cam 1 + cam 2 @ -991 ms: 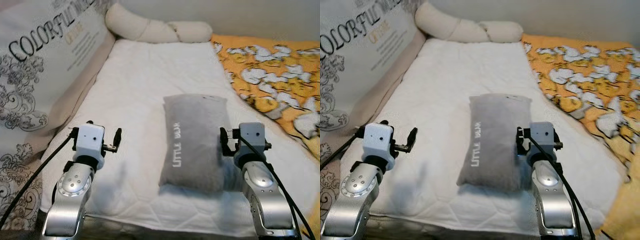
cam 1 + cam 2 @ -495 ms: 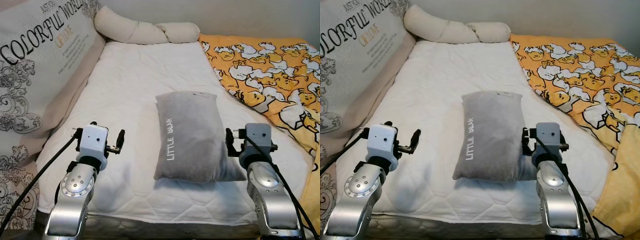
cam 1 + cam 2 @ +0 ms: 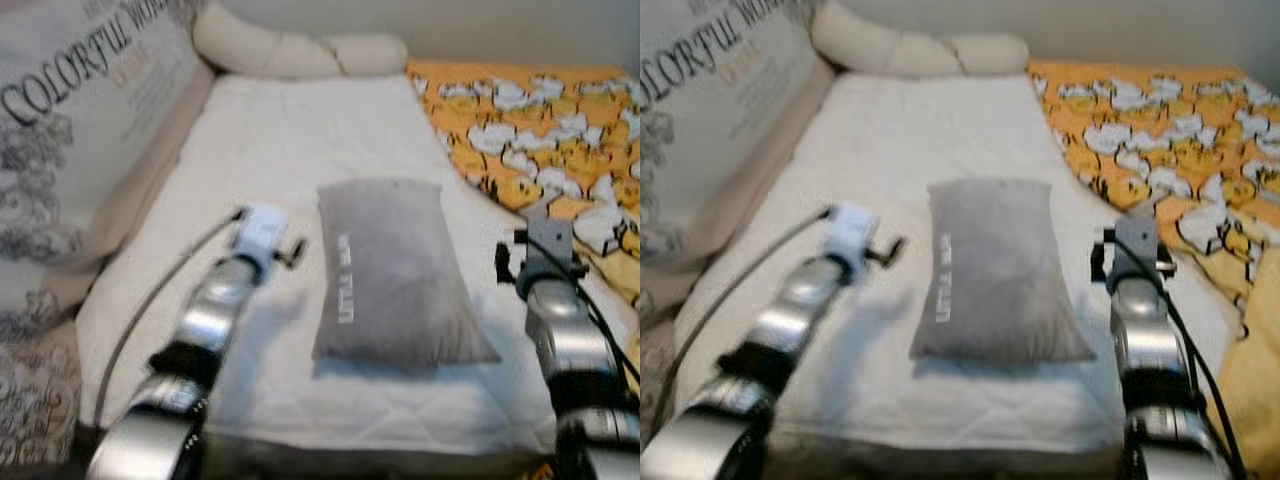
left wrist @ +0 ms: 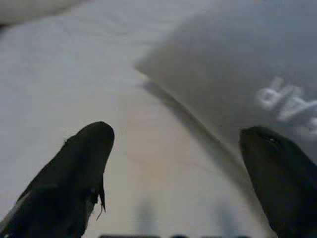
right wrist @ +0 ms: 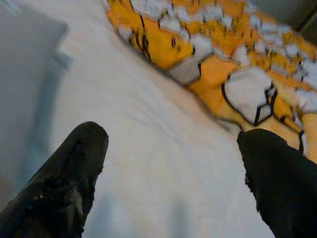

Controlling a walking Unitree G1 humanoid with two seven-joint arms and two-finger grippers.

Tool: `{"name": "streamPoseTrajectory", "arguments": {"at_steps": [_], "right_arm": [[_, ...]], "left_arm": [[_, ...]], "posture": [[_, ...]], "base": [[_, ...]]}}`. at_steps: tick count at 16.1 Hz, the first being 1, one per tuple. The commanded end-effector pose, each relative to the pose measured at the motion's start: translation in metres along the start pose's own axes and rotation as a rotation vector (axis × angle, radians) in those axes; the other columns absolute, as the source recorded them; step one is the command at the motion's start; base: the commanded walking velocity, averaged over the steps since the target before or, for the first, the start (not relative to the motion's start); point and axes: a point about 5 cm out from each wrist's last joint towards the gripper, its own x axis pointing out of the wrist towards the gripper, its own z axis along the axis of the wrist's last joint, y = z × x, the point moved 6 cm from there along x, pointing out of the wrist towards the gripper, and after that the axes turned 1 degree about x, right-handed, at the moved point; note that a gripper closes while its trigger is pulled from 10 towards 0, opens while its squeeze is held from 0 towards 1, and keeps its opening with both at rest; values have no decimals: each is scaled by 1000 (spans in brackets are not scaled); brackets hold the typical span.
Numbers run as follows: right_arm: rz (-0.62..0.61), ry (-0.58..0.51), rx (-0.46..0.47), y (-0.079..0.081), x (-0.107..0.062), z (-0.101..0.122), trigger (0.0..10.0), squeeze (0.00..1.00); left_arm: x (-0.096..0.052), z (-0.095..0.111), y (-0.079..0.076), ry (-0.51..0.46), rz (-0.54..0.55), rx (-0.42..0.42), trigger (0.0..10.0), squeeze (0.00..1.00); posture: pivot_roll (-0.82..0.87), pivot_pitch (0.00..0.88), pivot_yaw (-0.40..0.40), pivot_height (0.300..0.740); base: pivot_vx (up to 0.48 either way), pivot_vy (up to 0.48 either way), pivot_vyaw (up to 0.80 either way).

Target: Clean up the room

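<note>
My two grippers over the bed, either side of the grey pillow

Nearest me, my left arm reaches across the white mattress [image 3: 300, 140], its left gripper [image 4: 183, 163] spread wide with nothing between the fingers [image 4: 79, 173], hovering just beside the left edge of the grey pillow [image 3: 395, 270]; my right gripper [image 5: 173, 168] is likewise splayed and empty, above the sheet between the pillow's right side and the yellow duck blanket [image 3: 540, 130]. The pillow lies flat in the middle of the mattress, lengthwise, with white lettering along its left side, too blurred to read. On my left a large printed cushion [image 3: 70, 130] leans against the bed's side. Farthest off, a cream bolster [image 3: 290, 52] lies across the head of the bed
</note>
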Motion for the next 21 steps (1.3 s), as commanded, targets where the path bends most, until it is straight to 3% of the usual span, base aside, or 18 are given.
{"name": "streamPoseTrajectory", "arguments": {"at_steps": [1,4,5,6,7,9,12,14,17,20,21], "right_arm": [[-4,34,-17,-2,4,-10,10000,0],[45,71,-68,12,5,-22,10000,0],[101,94,-99,27,4,-30,10000,0],[204,95,-84,53,-1,-33,10000,0],[228,95,-81,60,-3,-33,10000,0],[402,89,-57,102,-15,-32,10000,0],[557,59,-23,141,-29,-23,10000,0],[611,4,35,153,-35,-4,10000,0],[669,-67,109,153,-47,16,10000,0],[733,-83,98,145,-67,11,10000,0],[763,-82,79,137,-78,6,10000,0]], "left_arm": [[4,-13,-10,56,-15,11,10000,0],[9,-27,-35,119,-28,66,10000,0],[8,-39,-45,162,-27,96,10000,0],[7,-46,-55,186,-32,72,10000,0],[7,-46,-58,186,-39,50,10000,0],[10,-35,-79,142,-138,-58,10000,0],[9,-21,-102,85,-277,-164,10000,0],[10,-6,-97,12,-307,-207,10000,0],[3,10,-80,-101,-384,-230,10000,0],[-10,15,-60,-178,-401,-170,10000,0],[-24,19,-51,-217,-426,-119,10000,0]], "posture": [[-42,0,3,740],[-80,0,22,740],[-90,0,30,740],[-102,0,43,740],[-102,0,44,740],[-91,0,40,740],[-71,0,25,740],[-50,0,16,740],[-35,0,15,740],[-27,0,14,740],[-24,0,14,740]], "base": [[0,0,0],[0,0,0],[0,0,0],[0,0,0],[0,0,0],[0,0,0],[0,0,0],[0,0,0],[0,0,0],[0,0,0],[0,0,0]]}}
